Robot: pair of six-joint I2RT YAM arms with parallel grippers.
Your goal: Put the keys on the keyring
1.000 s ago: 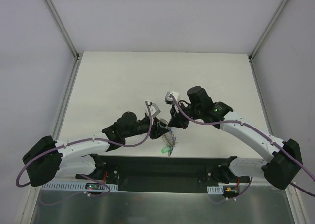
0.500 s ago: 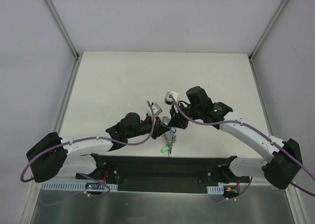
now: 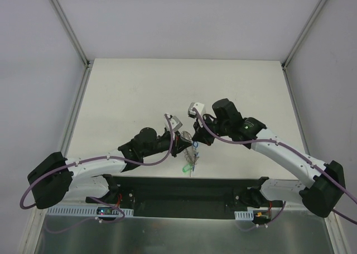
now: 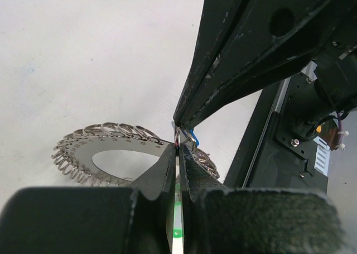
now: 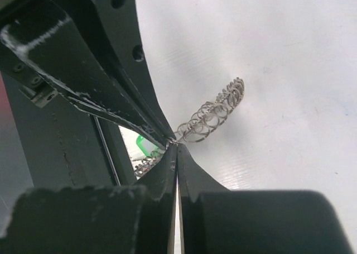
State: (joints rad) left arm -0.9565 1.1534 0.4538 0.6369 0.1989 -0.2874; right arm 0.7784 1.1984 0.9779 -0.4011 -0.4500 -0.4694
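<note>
A white table (image 3: 139, 86) is enclosed by grey walls. At its near middle, the left gripper (image 4: 177, 153) is pinched almost closed on the coiled edge of the keyring (image 4: 111, 134). The same spot is clamped by the right gripper (image 5: 177, 149), tip to tip. The keys (image 3: 186, 169), blue and green headed, are seen bunched just beside the tips, toward the near edge.
</note>
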